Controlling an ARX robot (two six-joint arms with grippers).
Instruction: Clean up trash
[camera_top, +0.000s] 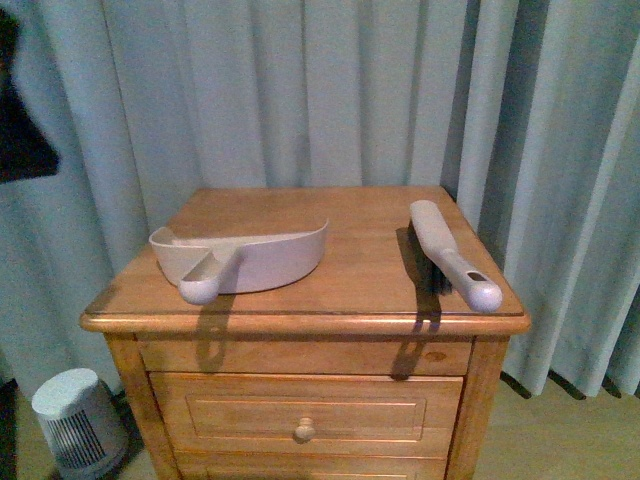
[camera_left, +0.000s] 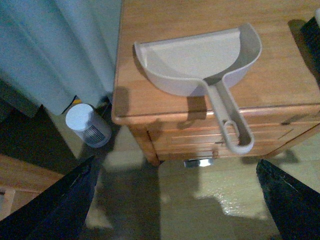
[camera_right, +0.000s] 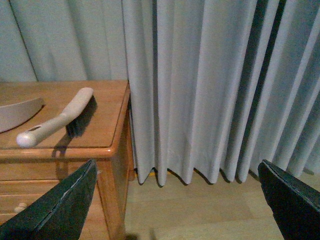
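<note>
A pale blue-grey curtain hung in folds across the far side of the scene. In front of it stood a wooden nightstand with a drawer knob. On the left of its top lay a beige dustpan, handle pointing toward the near edge. Well apart on the right lay a beige brush, dark bristles down, handle also nearward. A small white grilled appliance sat on the floor to the left. The left gripper and right gripper both had fingers spread wide, holding nothing. Where the trash lay could not be told.
</note>
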